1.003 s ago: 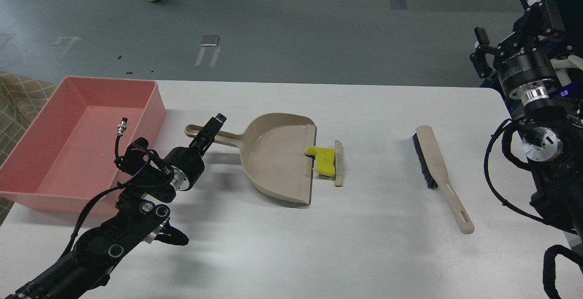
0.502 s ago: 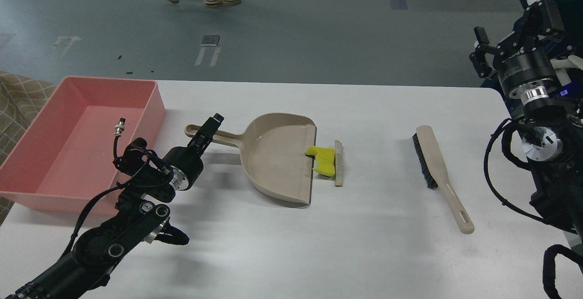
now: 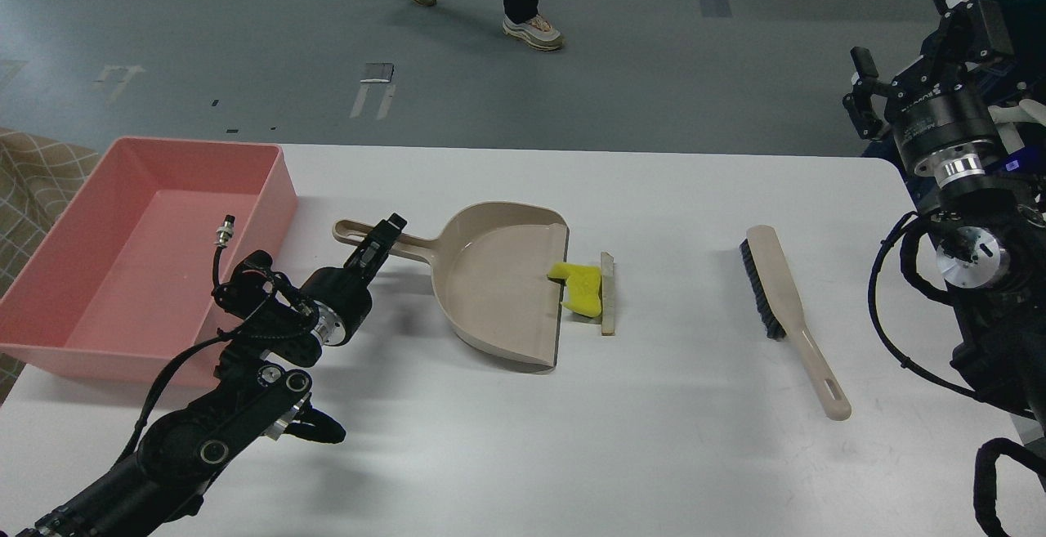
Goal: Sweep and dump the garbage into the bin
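The garbage lies at the open lip of the beige dustpan (image 3: pixel 490 292): a bright yellow chunk (image 3: pixel 582 288), partly on the lip, and a thin pale slice (image 3: pixel 607 292) just right of it. The pink bin (image 3: pixel 282 185) stands at the table's left end and looks empty. My left gripper (image 3: pixel 384 239) is at the dustpan's handle (image 3: pixel 347 231), pointing across it; its fingers cannot be told apart. My right gripper (image 3: pixel 911 55) is raised off the table's far right corner, with its fingers apart and nothing in it.
A beige brush with black bristles (image 3: pixel 784 300) lies on the white table (image 3: pixel 654 422), right of the garbage. A person walks on the grey floor beyond the table. A checked cloth shows at the left edge.
My left gripper has moved a little to the right and down onto the dustpan's handle. The dustpan, garbage and brush have not moved. The person has walked to the right.
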`<control>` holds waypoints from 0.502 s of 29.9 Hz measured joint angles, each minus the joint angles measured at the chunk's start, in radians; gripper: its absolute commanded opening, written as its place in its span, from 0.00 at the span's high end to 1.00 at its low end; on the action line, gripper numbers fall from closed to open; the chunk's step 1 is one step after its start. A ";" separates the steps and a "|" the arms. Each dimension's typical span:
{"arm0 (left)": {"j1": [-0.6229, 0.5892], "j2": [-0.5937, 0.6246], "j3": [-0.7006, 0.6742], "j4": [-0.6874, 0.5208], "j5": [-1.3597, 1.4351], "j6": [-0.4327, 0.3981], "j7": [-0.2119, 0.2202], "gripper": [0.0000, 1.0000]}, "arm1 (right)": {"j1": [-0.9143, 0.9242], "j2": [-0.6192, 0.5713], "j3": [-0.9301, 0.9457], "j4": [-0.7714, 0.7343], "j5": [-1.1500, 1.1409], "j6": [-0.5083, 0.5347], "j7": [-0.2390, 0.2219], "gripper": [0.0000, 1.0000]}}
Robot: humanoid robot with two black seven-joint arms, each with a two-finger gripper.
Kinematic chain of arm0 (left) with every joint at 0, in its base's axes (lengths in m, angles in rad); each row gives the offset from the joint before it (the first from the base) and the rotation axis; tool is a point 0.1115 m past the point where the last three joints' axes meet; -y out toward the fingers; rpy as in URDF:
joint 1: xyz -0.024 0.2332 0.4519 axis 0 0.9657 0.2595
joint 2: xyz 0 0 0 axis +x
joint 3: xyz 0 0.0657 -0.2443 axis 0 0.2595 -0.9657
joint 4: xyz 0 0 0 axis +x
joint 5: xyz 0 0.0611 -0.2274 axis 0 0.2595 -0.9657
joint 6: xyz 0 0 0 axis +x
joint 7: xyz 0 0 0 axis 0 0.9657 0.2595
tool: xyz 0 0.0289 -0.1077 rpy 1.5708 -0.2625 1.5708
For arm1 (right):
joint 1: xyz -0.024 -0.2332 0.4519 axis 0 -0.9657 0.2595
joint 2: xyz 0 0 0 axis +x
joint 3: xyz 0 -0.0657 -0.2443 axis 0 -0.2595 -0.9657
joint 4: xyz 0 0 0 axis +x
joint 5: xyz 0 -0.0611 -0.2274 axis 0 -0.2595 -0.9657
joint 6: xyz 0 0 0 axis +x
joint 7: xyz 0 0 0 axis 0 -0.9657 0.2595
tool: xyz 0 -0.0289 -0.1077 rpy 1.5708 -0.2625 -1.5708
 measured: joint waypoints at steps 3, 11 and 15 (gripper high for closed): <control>-0.002 0.000 0.000 -0.001 0.000 0.000 0.000 0.93 | -0.001 0.000 0.000 0.000 0.000 -0.001 0.000 0.00; -0.006 0.000 0.000 0.000 0.000 -0.001 -0.002 1.00 | -0.003 0.000 0.000 0.000 0.000 -0.001 0.001 0.00; -0.007 0.000 0.000 0.000 -0.004 -0.002 -0.003 1.00 | -0.001 0.000 0.000 0.000 0.000 -0.001 0.000 0.00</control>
